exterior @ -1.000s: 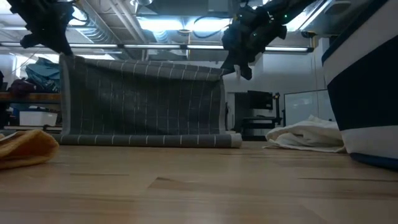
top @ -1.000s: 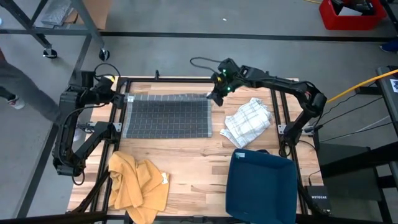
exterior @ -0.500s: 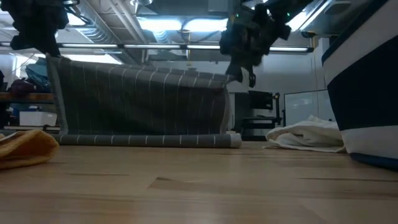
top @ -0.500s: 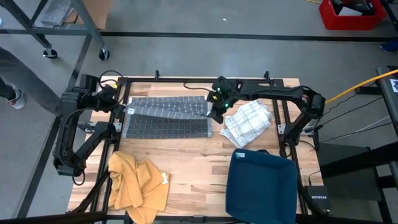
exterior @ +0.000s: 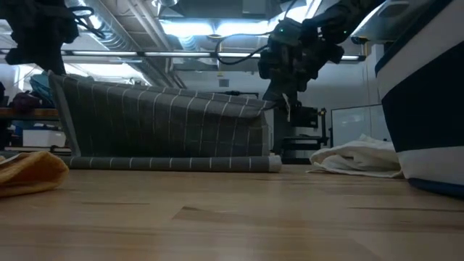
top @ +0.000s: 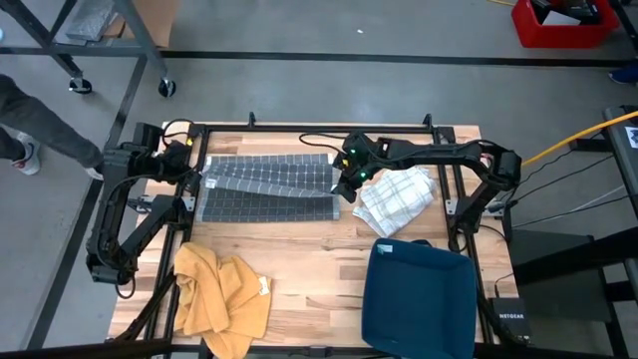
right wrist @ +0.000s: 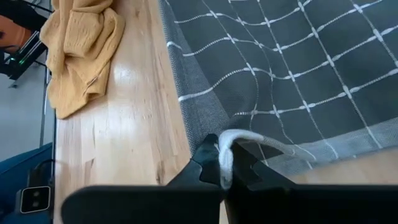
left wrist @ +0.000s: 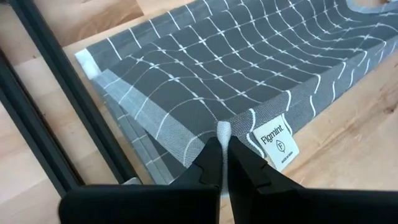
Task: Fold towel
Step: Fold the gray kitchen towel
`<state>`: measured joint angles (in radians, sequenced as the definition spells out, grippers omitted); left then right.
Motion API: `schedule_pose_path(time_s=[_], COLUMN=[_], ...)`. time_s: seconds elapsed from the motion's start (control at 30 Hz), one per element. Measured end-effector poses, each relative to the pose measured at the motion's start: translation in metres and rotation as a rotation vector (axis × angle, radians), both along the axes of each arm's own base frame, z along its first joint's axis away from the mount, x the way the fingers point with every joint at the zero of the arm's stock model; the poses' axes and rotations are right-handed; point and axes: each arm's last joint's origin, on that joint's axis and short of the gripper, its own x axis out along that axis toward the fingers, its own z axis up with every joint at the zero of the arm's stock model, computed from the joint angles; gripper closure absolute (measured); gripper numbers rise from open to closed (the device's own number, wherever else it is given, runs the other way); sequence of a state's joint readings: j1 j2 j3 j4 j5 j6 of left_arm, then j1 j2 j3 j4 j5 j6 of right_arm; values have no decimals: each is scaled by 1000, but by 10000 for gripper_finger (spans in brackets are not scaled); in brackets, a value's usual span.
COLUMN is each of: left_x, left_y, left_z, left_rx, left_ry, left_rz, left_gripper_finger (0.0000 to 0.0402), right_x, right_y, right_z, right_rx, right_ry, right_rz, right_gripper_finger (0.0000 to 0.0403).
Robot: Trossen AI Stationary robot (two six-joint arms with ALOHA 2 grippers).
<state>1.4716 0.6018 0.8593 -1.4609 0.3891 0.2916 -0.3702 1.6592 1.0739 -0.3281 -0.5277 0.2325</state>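
A grey towel with white checks [top: 267, 189] lies at the table's far middle, partly doubled. Its lower part [exterior: 174, 163] rests on the wood, and its upper edge is held up between my two grippers and sags a little in between. At the towel's left corner my left gripper [top: 197, 179] is shut on it; its fingers show in the left wrist view [left wrist: 222, 163]. My right gripper [top: 342, 186] is shut on the right corner, seen in the right wrist view [right wrist: 225, 167] and from table height [exterior: 281, 101]. My left gripper pinches the towel's left corner [left wrist: 222, 132] between its two fingers, beside the sewn-in label [left wrist: 275, 140]. It comes slanting down from the table's left. The corner is lifted, and the cloth runs off it in a shallow sag. My right gripper pinches the towel's right corner hem [right wrist: 227, 144] between its two fingers, a bunched edge. It comes slanting down from the table's right. The corner is lifted clear of the wood, and the cloth falls away from it onto the layer below.
A crumpled white checked cloth [top: 399, 194] lies right beside the right gripper. A yellow cloth [top: 224, 289] sits at the near left, a dark blue bin [top: 419, 299] at the near right. A person's leg [top: 35, 120] shows beyond the table's left corner.
My right gripper has sunk and gone toward the table's near edge with its corner. The left has sunk slightly. The towel's held upper edge has come down and leaned toward the near side over the lower part, which has stayed on the wood.
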Motion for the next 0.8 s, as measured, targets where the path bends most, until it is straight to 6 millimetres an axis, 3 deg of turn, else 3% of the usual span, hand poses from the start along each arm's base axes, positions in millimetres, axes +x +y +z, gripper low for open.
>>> schedule_pose_path(time_s=[0.4,0.8], left_x=[5,6], left_y=[-2,-1], left_z=[0,0], left_rx=[6,14], left_ry=[26,95], left_rz=[-96,-77], left_gripper_finger=[394,278], right_x=[2,4], right_y=[7,35], right_z=[-11,-16], right_rx=[-42,-47], right_ry=[52,119], right_rz=[-17,53], right_gripper_finger=[392,307])
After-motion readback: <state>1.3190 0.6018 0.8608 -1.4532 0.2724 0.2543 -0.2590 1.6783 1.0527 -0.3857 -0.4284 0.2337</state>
